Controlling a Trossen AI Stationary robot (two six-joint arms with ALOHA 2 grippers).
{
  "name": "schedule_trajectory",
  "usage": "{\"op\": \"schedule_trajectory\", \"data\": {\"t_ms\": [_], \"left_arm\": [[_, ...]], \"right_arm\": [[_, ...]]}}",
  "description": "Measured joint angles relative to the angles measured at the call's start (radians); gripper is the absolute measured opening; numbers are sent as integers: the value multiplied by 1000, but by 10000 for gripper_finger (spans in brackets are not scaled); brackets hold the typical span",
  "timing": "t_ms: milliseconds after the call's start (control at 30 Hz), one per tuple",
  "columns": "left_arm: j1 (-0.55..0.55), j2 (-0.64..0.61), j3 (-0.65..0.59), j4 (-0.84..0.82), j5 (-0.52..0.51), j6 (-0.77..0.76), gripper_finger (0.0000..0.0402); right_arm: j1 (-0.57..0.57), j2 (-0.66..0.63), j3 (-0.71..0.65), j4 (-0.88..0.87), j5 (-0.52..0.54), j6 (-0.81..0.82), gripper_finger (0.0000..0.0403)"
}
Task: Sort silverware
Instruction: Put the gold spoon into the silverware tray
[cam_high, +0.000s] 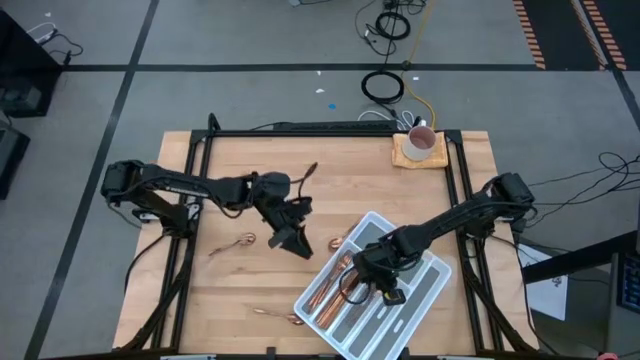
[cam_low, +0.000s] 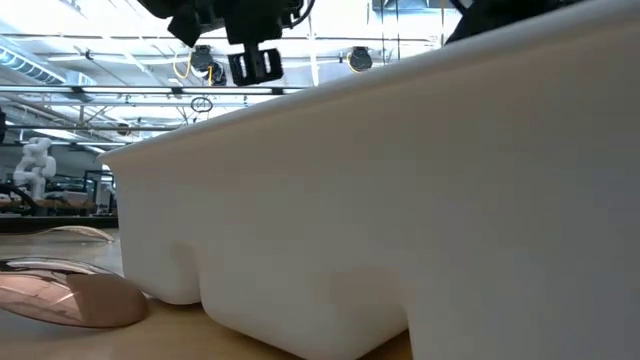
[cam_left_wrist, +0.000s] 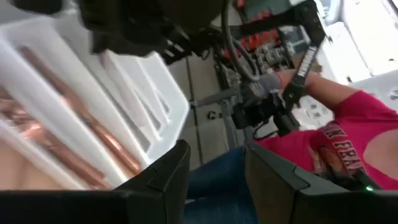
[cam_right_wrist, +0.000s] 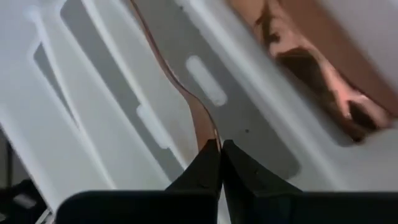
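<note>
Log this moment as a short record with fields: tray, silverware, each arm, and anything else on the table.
tray: white divided tray, angled, on the table's right half
in tray: copper pieces in the left compartments
loose pieces: one left of the tray, one near the front edge, one toward the back
right gripper: over the tray, jaws shut on a slim copper piece
left gripper: left of the tray, above the table, jaws apart, holding nothing
mug: white, back right, on a coaster
</note>
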Motion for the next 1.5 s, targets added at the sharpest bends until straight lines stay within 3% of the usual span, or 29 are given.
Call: {"op": "schedule_trajectory", "data": {"t_ms": [333, 433, 700, 900, 1100, 1500], "left_arm": [[99, -101, 0, -349, -57, 194, 155], [121, -117, 0, -471, -122, 267, 155], [177, -132, 0, -801, -325, 516, 155], [217, -132, 0, -986, -501, 629, 155], [186, -140, -56, -1160, -621, 531, 155], [-111, -401, -347, -1043, -768, 126, 155]], "right_arm": [[-26, 58, 1, 3, -40, -44, 12], [-44, 55, 1, 3, -78, -38, 52], [-57, 54, 80, -17, -92, -21, 212], [-61, 54, 237, -106, -54, -25, 246], [-60, 53, 346, -269, 72, -29, 246], [-45, 53, 344, -275, 155, 28, 247]]}}
